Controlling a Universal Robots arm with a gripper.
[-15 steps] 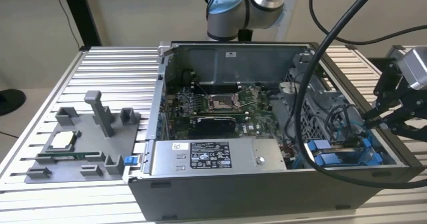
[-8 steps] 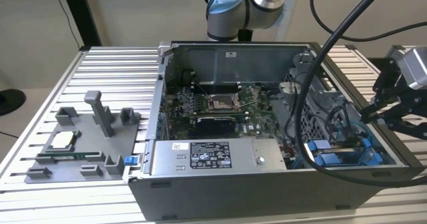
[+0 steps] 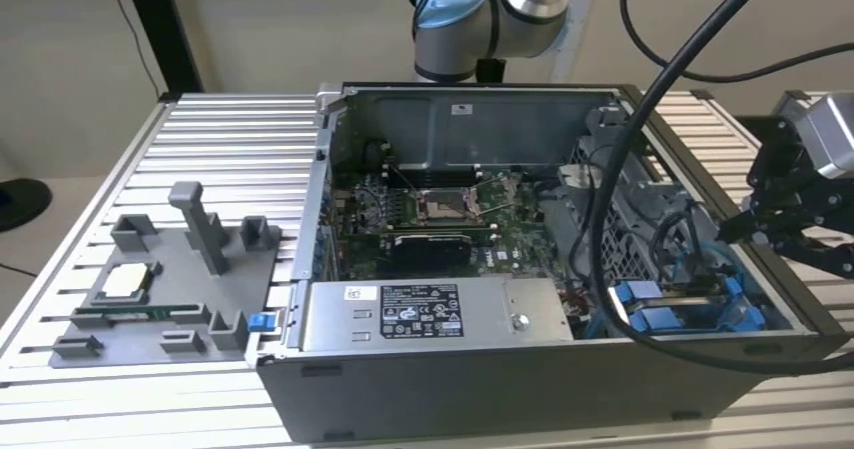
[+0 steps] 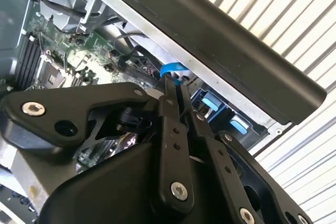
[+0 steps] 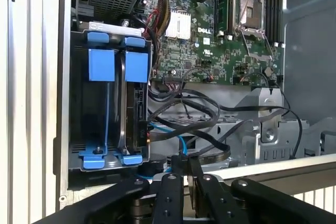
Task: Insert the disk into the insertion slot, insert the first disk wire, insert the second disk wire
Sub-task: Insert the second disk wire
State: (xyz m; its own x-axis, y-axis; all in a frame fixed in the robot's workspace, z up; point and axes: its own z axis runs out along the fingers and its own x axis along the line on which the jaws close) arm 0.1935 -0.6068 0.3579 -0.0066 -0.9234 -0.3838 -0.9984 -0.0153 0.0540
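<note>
The disk (image 5: 139,116) stands on edge in its blue carrier inside the insertion slot (image 5: 101,65), a grey bay with blue rails at the open computer case's near corner on the exterior view's right (image 3: 681,317). My gripper (image 5: 181,161) hangs just outside that corner of the case (image 3: 747,231). In both wrist views its black fingers are pressed together. A thin blue disk wire (image 5: 178,139) runs from beside the bay up to their tips (image 4: 170,69), so the fingers look shut on it. The wire's plug is hidden.
A bundle of black cables (image 5: 199,114) lies between the bay and the motherboard (image 5: 210,35). The grey power-supply box (image 3: 427,314) fills the case's near side. The arm's thick black hose (image 3: 627,169) crosses over the case. A grey parts fixture (image 3: 174,289) sits on the exterior view's left.
</note>
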